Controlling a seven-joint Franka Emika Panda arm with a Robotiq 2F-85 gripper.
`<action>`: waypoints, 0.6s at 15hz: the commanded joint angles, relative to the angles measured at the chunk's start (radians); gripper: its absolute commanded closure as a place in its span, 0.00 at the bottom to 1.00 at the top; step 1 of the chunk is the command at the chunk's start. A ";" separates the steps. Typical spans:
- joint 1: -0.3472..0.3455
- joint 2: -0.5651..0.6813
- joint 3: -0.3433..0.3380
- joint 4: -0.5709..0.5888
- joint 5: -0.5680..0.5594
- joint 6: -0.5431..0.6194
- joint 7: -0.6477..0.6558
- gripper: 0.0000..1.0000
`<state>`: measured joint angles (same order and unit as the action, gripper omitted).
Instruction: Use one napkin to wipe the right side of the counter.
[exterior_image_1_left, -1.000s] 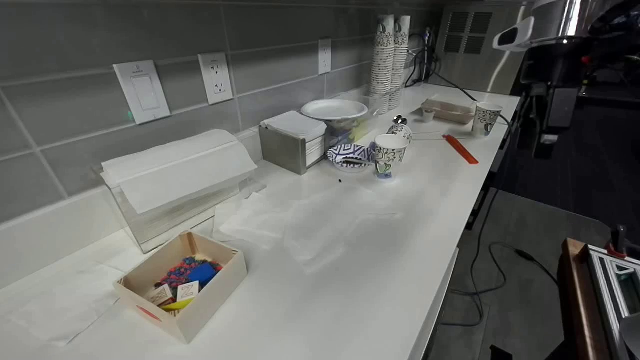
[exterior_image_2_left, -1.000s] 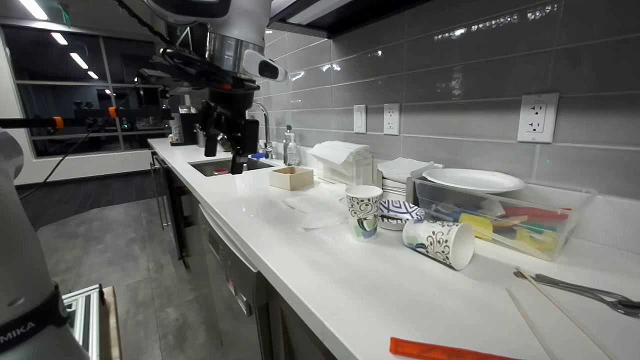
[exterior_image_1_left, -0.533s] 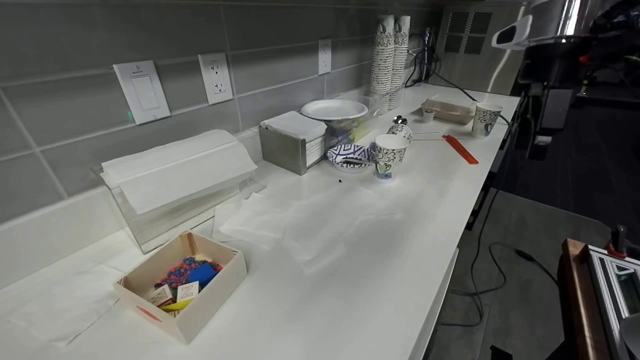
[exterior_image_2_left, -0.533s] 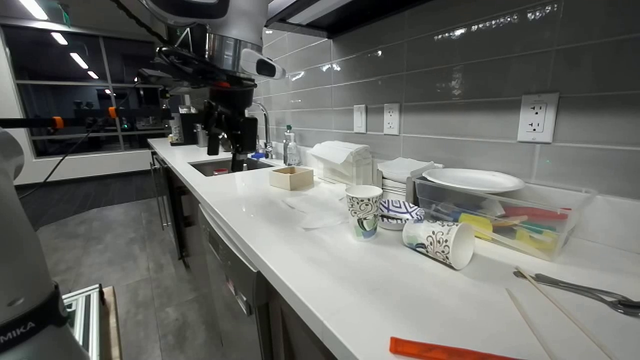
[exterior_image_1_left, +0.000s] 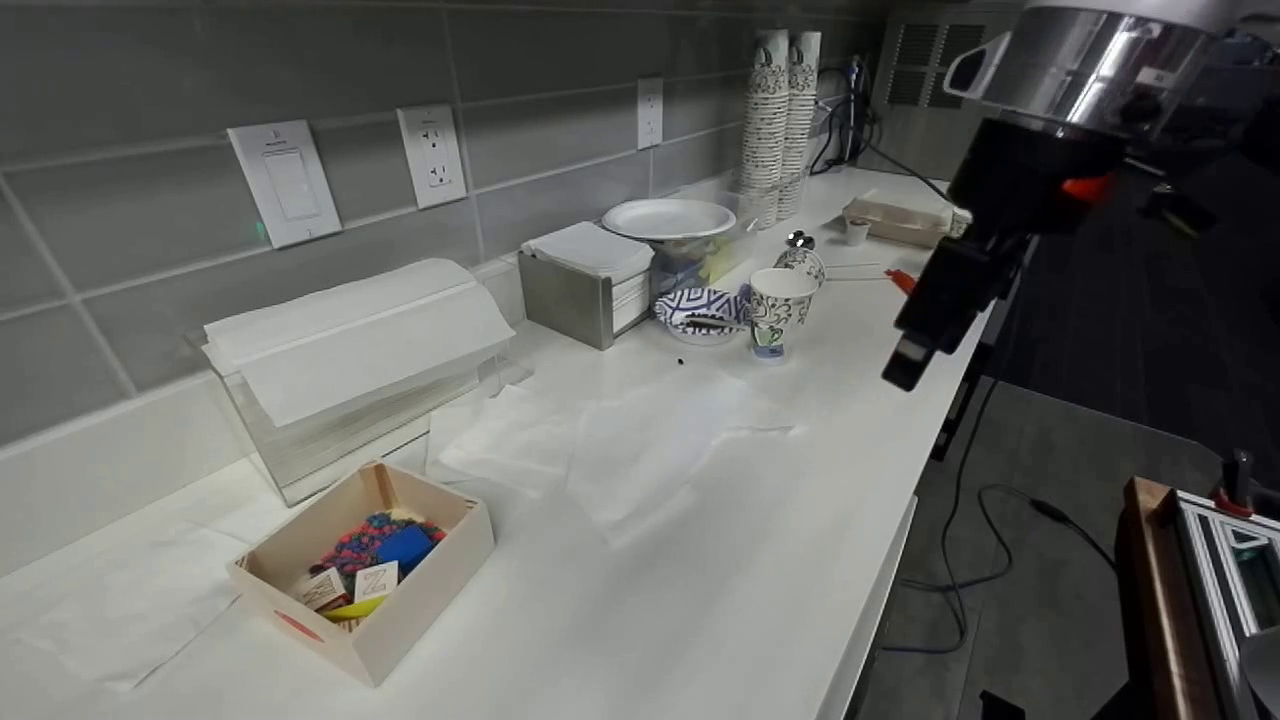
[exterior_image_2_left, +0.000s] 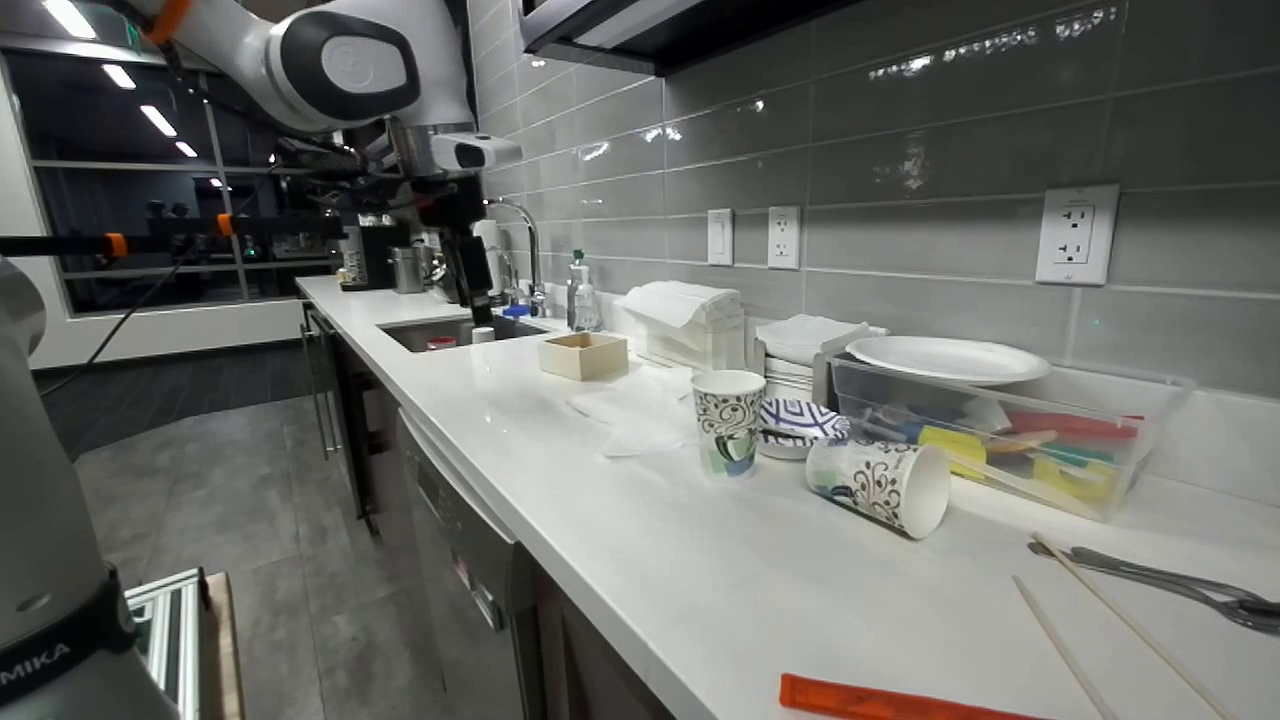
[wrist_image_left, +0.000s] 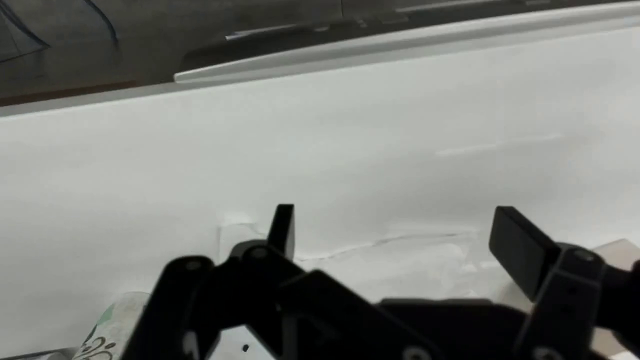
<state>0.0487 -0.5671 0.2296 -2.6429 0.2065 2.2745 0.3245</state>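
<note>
The long white counter (exterior_image_1_left: 700, 610) runs through both exterior views (exterior_image_2_left: 600, 540) and fills most of the wrist view (wrist_image_left: 250, 150). Thin white napkins (exterior_image_1_left: 650, 440) lie spread and wrinkled on it, also seen in an exterior view (exterior_image_2_left: 640, 415) and the wrist view (wrist_image_left: 400, 265). Another flat napkin (exterior_image_1_left: 130, 610) lies near the wall. A holder of folded paper towels (exterior_image_1_left: 360, 335) and a metal holder of square napkins (exterior_image_1_left: 595, 255) stand by the wall. My gripper (wrist_image_left: 395, 225) is open and empty, tilted, above the counter (exterior_image_2_left: 480, 305). The spread napkins show between and below its fingers.
A wooden box of small toys (exterior_image_1_left: 360, 590) stands beside the paper towels. An upright cup (exterior_image_2_left: 728, 425), a fallen cup (exterior_image_2_left: 880, 485), a patterned bowl (exterior_image_2_left: 800, 425) and a clear bin (exterior_image_2_left: 1000, 450) stand farther along. Skewers and an orange strip (exterior_image_2_left: 890, 700) lie nearer. A sink (exterior_image_2_left: 410, 335) is set into the counter.
My gripper has swung from beyond the front edge in over the counter, toward the spread napkins, and has tilted. The napkins and other objects have not moved.
</note>
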 joint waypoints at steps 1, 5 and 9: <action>-0.056 0.194 0.113 0.063 -0.084 0.206 0.238 0.00; -0.147 0.363 0.173 0.136 -0.315 0.358 0.426 0.00; -0.145 0.520 0.107 0.248 -0.532 0.370 0.462 0.00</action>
<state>-0.0994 -0.1791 0.3738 -2.4934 -0.1930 2.6372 0.7531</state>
